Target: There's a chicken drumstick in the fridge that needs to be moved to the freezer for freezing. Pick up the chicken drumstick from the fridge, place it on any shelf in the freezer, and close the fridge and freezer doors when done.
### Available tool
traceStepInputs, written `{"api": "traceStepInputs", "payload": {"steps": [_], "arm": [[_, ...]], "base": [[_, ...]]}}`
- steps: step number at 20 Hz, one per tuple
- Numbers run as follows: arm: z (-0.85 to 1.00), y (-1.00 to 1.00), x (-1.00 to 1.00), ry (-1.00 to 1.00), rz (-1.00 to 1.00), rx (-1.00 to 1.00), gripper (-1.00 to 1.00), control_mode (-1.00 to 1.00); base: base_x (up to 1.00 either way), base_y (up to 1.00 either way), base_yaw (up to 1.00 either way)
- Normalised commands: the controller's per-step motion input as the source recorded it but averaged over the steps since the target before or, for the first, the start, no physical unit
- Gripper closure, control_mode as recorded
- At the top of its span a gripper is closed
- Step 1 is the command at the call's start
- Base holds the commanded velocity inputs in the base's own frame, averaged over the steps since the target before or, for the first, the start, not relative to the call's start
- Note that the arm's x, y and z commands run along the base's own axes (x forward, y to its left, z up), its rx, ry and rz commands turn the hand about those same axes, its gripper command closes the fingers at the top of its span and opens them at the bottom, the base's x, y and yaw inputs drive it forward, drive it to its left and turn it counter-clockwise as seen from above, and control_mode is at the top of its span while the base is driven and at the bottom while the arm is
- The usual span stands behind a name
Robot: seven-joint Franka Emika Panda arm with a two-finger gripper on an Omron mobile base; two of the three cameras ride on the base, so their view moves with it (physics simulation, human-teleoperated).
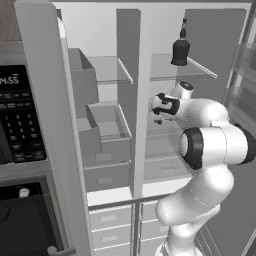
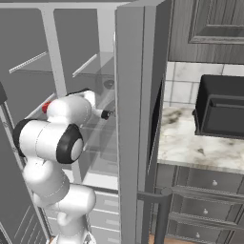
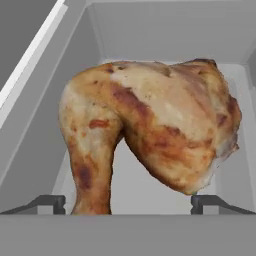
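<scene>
The chicken drumstick (image 3: 150, 125), glossy golden-brown with darker patches, lies close in front of the hand in an open grey bin of the fridge (image 1: 200, 100). My gripper (image 3: 127, 202) is open, one dark fingertip on each side of the drumstick's near end, apart from the meat. In the left base view the arm reaches past the centre divider into this wider compartment at mid height. The freezer (image 1: 107, 125) is the narrower compartment to the left, with grey bins. Both doors stand open: the freezer door (image 1: 42, 100) and the fridge door (image 2: 138, 119).
A dark bottle (image 1: 180, 47) stands on the glass shelf above the arm. A black microwave (image 1: 17, 115) and an oven sit left of the freezer door. Right of the fridge door are a marble counter (image 2: 190, 143) and a black appliance (image 2: 221, 107).
</scene>
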Motion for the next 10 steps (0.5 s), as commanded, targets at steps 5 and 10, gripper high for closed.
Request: {"api": "traceStepInputs", "payload": {"steps": [5, 10], "arm": [[-0.19, 0.0, 0.53, 0.0, 0.0, 0.0, -1.0, -1.0], [-0.52, 0.02, 0.21, 0.0, 0.0, 0.0, 1.0, -1.0]], "base": [[0.0, 0.0, 0.0], [0.0, 0.0, 0.0]]}}
